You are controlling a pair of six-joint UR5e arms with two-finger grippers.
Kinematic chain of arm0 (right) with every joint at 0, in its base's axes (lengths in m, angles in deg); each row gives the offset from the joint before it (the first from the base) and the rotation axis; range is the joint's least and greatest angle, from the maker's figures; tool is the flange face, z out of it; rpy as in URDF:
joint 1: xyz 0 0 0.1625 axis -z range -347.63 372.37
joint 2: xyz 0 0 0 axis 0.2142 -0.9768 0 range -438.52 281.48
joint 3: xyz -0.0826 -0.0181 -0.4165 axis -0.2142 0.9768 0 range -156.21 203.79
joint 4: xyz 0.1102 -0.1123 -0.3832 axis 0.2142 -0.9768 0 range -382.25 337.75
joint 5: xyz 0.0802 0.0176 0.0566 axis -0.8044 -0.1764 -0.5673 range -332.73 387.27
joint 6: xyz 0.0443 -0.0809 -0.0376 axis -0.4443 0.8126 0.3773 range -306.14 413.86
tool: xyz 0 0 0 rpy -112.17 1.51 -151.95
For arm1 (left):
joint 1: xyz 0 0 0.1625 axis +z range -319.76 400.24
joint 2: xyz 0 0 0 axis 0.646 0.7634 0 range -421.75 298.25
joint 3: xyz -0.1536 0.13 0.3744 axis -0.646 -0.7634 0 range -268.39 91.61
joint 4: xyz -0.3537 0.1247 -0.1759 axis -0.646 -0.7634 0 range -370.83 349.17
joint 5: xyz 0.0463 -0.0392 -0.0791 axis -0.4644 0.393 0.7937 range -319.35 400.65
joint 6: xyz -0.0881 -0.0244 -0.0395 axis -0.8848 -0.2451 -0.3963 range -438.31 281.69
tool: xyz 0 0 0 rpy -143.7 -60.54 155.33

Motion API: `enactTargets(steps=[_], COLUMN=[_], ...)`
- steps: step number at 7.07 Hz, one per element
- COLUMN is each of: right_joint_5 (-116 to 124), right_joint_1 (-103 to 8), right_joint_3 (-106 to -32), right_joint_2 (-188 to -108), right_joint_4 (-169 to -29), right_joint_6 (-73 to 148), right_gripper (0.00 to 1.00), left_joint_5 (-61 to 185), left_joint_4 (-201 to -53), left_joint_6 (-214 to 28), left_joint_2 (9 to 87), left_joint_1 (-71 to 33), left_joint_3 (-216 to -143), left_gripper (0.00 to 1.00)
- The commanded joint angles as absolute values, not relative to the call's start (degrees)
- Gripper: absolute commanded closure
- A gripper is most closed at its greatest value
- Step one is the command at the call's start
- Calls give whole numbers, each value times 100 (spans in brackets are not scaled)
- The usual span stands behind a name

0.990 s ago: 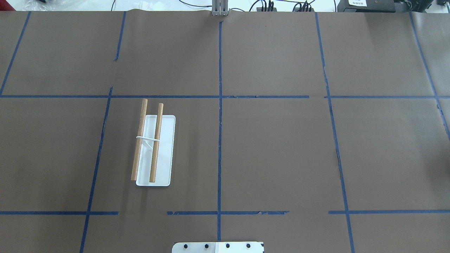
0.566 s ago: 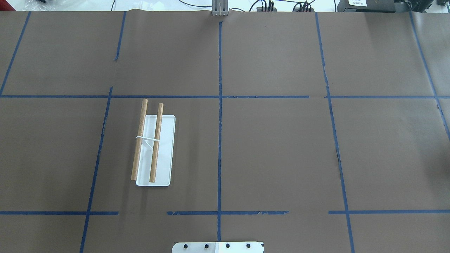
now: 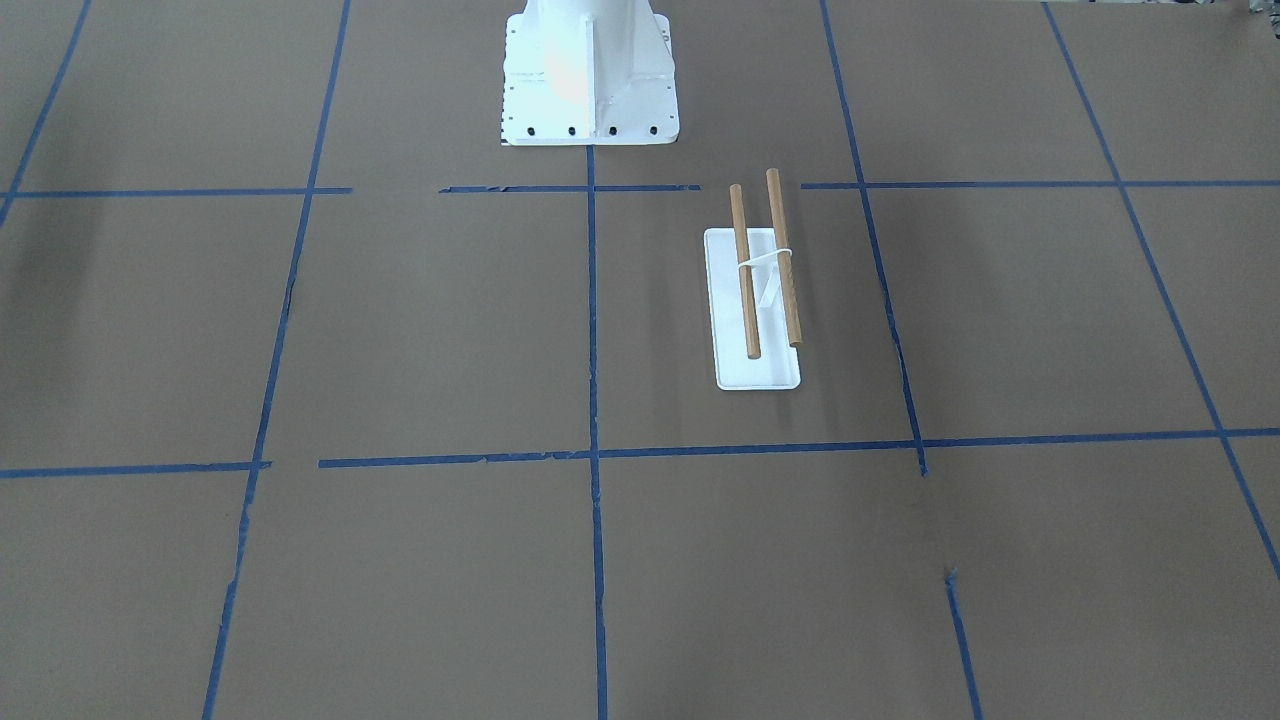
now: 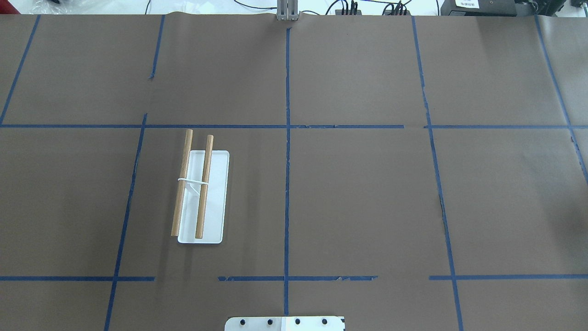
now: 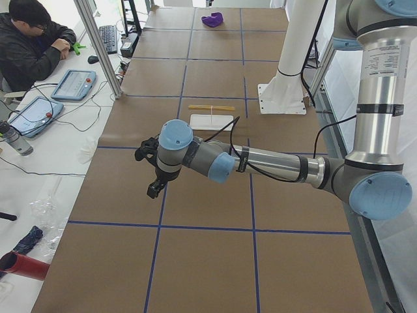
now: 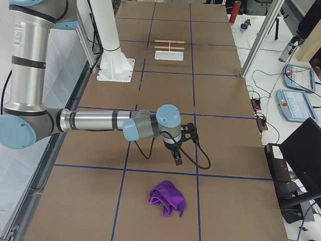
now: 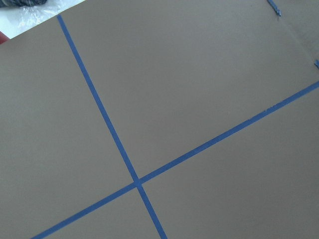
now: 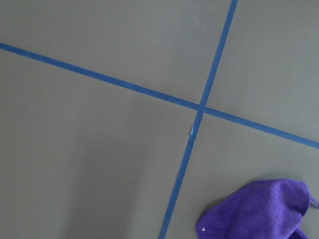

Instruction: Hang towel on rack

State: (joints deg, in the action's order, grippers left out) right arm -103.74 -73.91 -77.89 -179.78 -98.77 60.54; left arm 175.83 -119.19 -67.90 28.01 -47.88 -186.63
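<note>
The rack [image 4: 213, 202] stands left of the table's centre line, its two wooden rods lying parallel over a white base; it also shows in the front-facing view [image 3: 757, 372], the left view [image 5: 212, 121] and the right view [image 6: 169, 55]. The purple towel [image 6: 168, 198] lies crumpled on the table at the robot's right end, far from the rack; it also shows in the right wrist view [image 8: 259, 211] and the left view [image 5: 212, 19]. My right gripper [image 6: 178, 160] hangs well above the table, short of the towel. My left gripper [image 5: 153, 189] hovers at the opposite end. Whether either is open I cannot tell.
The white robot pedestal [image 3: 588, 80] is bolted at the table's near edge. Blue tape lines divide the brown table cover [image 4: 367, 193]. An operator [image 5: 32, 45] sits beside the table with tablets [image 5: 73, 85] and cables.
</note>
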Motion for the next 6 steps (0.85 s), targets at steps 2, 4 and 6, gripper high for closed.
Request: enactTargets(steps=[2,4,6], right_joint_5=[-9843,-9289,-9000], right_joint_1=[-6931,-6622,-6323], right_joint_3=[-7089,-6510,-6026], right_joint_2=[-18152,-18118,-18100], right_joint_4=[-9749,-9390,-8898], right_joint_6=[7202,7616,7636], right_gripper=[0,4,8], left_joint_5=[17601,17601,17601], left_joint_4=[-11990,-11999,-11999], left_joint_6=[-6785,-6785,-6785], left_joint_2=[2843,2869,2869], left_joint_1=[-4783,-4774,-4774], left_joint_3=[-18621,-18595,-18604], left_gripper=[0,0,0])
